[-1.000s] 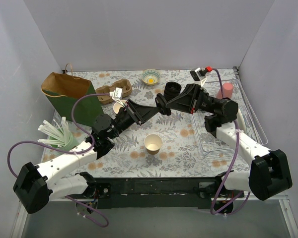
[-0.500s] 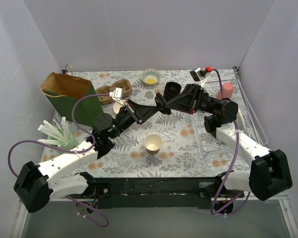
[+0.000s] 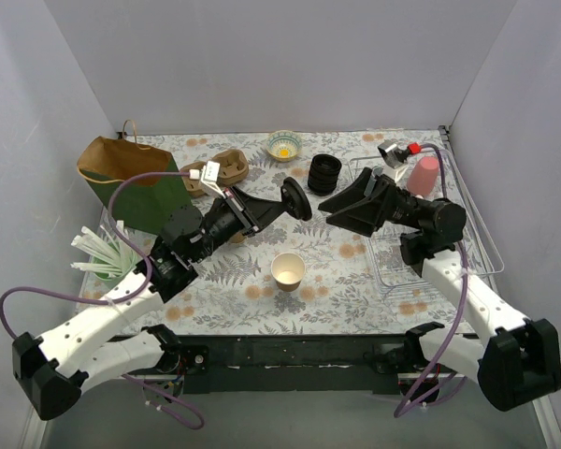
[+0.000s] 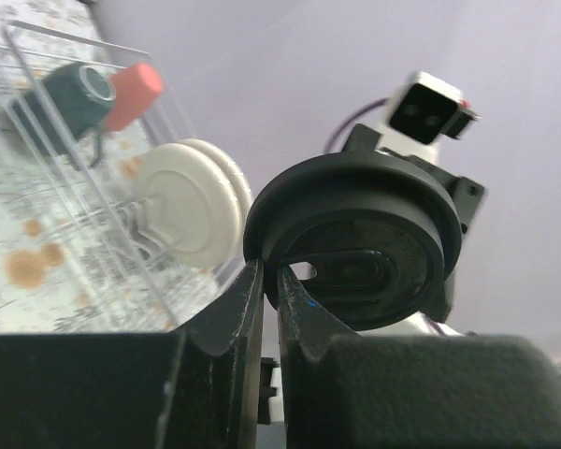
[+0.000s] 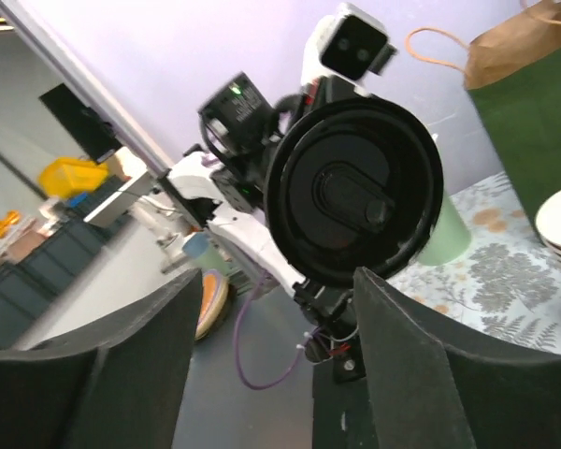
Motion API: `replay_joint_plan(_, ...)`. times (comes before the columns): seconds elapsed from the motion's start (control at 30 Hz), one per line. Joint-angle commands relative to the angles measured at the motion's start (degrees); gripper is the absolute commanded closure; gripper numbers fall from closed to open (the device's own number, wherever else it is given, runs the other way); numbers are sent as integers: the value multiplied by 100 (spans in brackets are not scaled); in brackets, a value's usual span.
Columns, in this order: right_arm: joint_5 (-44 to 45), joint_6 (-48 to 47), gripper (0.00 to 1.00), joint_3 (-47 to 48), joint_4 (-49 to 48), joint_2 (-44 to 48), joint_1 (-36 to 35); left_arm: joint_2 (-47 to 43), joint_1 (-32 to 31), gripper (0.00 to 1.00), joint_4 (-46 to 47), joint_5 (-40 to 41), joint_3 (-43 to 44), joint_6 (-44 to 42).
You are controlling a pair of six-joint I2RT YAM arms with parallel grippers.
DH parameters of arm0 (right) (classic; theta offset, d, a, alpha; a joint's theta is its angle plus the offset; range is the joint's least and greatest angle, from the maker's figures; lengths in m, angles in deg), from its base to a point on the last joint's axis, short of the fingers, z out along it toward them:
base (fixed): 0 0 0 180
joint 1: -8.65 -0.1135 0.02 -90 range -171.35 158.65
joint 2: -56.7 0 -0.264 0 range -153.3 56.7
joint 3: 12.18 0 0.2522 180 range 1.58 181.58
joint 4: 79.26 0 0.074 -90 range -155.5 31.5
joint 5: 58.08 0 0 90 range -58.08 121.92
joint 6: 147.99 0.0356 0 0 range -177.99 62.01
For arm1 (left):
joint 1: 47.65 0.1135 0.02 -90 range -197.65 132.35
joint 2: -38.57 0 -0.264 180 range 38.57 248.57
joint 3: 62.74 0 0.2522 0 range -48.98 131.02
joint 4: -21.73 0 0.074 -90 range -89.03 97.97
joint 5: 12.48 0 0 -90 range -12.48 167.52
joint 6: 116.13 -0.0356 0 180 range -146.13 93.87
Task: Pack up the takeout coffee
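The left arm is stretched high over the middle of the tabletop [image 3: 355, 281], its gripper [image 3: 280, 204] clamped on the rim of the black lid [image 3: 296, 199], which is held on edge in the air. The right gripper [image 3: 335, 204] is spread wide and empty, facing the lid. The paper cup [image 3: 288, 271] is stood lidless toward the near edge.

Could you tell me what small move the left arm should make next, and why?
Probably swing the lid toward the cup and lower it. The left gripper is shut on the lid's rim, the right gripper stands open, apart from it, and the cup has no lid.
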Motion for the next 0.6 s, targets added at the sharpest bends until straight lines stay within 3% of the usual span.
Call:
replay_joint_plan(0.0, -126, -2218, 23, 246, 2792, 746, 172, -214, -12, 100, -3148, 354, 1187, -934)
replay_joint_plan(0.03, 232, -3521, 21, 612, 3661, 869, 172, -145, -12, 100, -3653, 372, 1365, -1136)
replay_joint_plan(0.07, 505, -4125, 20, 807, 5341, 1053, 163, -66, -12, 100, -4163, 590, 1593, -1242)
replay_joint_plan(0.1, 795, -4592, 19, 1027, 6045, 1116, 163, 31, -12, 100, -5055, 740, 1970, -1382)
replay_joint_plan(0.17, 1613, -5593, 18, 1501, 7528, 1195, 163, 347, -12, 100, -5843, 899, 2289, -1550)
replay_joint_plan(0.3, 2396, -6345, 11, 1855, 8678, 1222, 163, 822, -21, 100, -7013, 1075, 2641, -1717)
replay_joint_plan(0.33, 2571, -6398, 7, 1873, 8784, 1231, 163, 919, -29, 100, -7146, 1223, 2737, -1744)
replay_joint_plan(0.57, 2872, -6785, 6, 1557, 9329, 1257, 163, 2105, -292, 100, -7735, 1487, 3431, -1885)
